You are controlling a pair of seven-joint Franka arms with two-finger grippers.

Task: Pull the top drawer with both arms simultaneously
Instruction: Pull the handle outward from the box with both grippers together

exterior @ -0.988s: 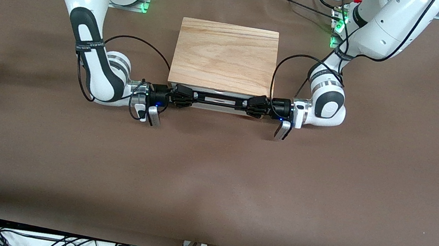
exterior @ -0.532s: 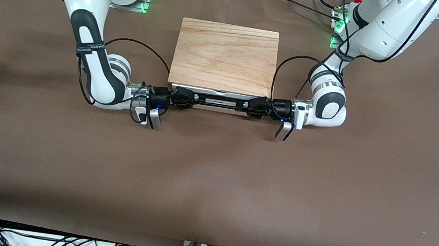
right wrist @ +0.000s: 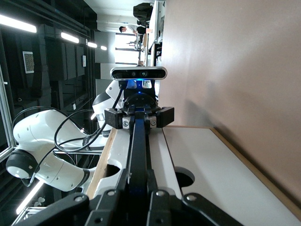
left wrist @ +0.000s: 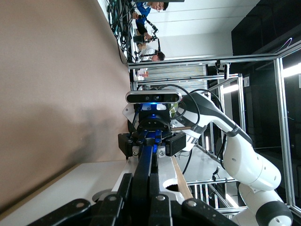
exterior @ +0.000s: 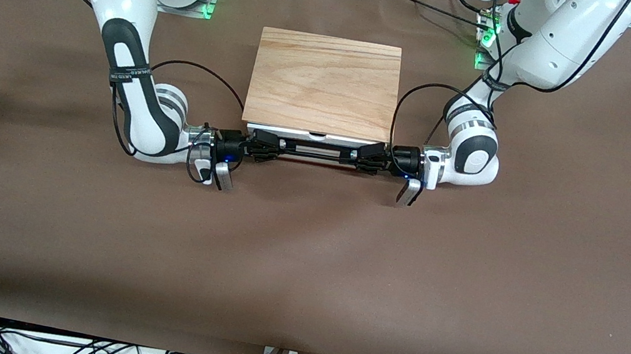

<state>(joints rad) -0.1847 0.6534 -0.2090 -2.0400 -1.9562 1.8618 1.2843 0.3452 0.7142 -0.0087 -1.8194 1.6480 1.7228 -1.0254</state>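
Nearest the front cam you've got bare brown table (exterior: 300, 276), nothing on it in the pull path. Next up: the handle (exterior: 312, 150), a long black bar whose long axis runs from the right arm's end of the table to the left arm's end. Both grippers are clamped on it. Right gripper (exterior: 265, 145) is closed on the bar at the end toward the right arm's base, left gripper (exterior: 370, 157) is closed on the other end, and the two point at each other along the bar. Each wrist cam looks straight down the bar: right wrist view shows the left gripper (right wrist: 139, 117) closed on it, left wrist view shows the right gripper (left wrist: 151, 141) likewise.

Just above that in the front view, the top drawer (exterior: 291, 133) shows as a thin white strip poking out from under the cabinet top (exterior: 324, 83), so it looks open only a crack, w/ most of the travel still to go.

Key relation for you: the pull goes toward the front cam, square to the bar's long axis. Neither arm is nearer; they sit about evenly on either side. Keep both moving equally, else the drawer prob. skews and binds.
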